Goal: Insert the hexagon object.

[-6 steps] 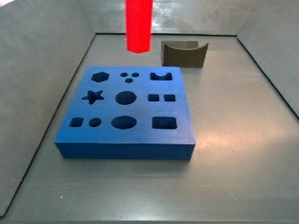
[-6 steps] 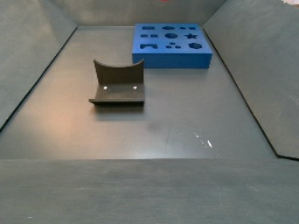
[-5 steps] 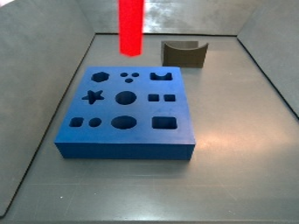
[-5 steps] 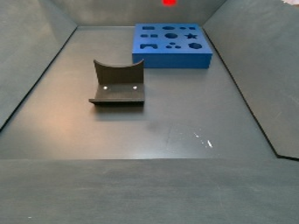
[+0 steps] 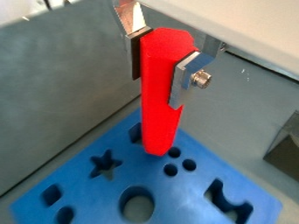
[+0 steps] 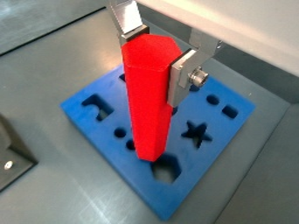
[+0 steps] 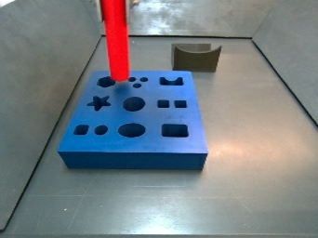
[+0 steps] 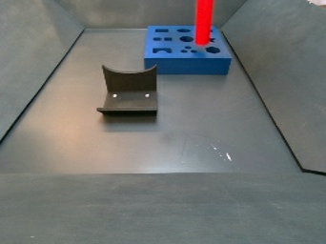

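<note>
As the two wrist views look down along the bar, they show the grip, which both side views mostly cut off.

End effector: the end effector is above the blue block, clamped on the hexagon object; one silver finger presses on each side of its upper end. It is seen only in the wrist views, save for the finger tips at the top edge of one side view.

Hexagon object: it is upright, with its lower end at the top face of the blue block. In a side view the bar ends at the hole row nearest the far edge of the table, by the hole at one end of that row. I cannot tell if the tip is already inside a hole.

Blue block: it lies flat, near the table corner that the side view shows far and right.

Curved block: the dark curved block is well apart from the blue block, toward the middle of the table. In a wrist view only its corner shows.
</note>
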Controlling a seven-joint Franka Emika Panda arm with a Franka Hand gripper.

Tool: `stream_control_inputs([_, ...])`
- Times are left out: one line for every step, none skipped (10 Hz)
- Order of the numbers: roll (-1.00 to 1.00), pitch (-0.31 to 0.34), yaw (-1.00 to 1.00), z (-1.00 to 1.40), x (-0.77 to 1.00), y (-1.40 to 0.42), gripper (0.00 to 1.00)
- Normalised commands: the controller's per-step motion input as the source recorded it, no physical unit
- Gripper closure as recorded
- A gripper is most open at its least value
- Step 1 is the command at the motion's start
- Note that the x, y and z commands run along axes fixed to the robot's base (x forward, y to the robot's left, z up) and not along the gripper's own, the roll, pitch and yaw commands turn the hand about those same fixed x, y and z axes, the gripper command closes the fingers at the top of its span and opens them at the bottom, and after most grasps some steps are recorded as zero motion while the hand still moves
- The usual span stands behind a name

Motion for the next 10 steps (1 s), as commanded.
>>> stream_control_inputs([-0.17,-0.480,0.11,-0.17,-0.51,0.03,1.00])
stream_control_inputs([0.00,-0.329,0.13,-0.18,-0.32,-0.01,1.00])
stream_control_inputs([0.06,-0.299,0.23,-0.32,-0.39,-0.12,1.00])
stream_control_inputs([0.14,-0.273,0.17,-0.49,-0.58,0.00,1.00])
stream_control_inputs([0.23,-0.157,0.22,-0.47,-0.53,0.00,1.00])
stream_control_inputs([0.24,0.000,0.18,-0.45,-0.25,0.00,1.00])
stream_control_inputs([0.23,0.000,0.15,-0.61,-0.05,0.06,1.00])
stream_control_inputs([0.20,0.004,0.09,-0.48,-0.17,0.24,1.00])
stream_control_inputs([0.17,0.000,0.06,-0.37,-0.24,0.13,1.00])
stream_control_inputs([0.14,0.000,0.06,-0.39,-0.27,0.00,1.00])
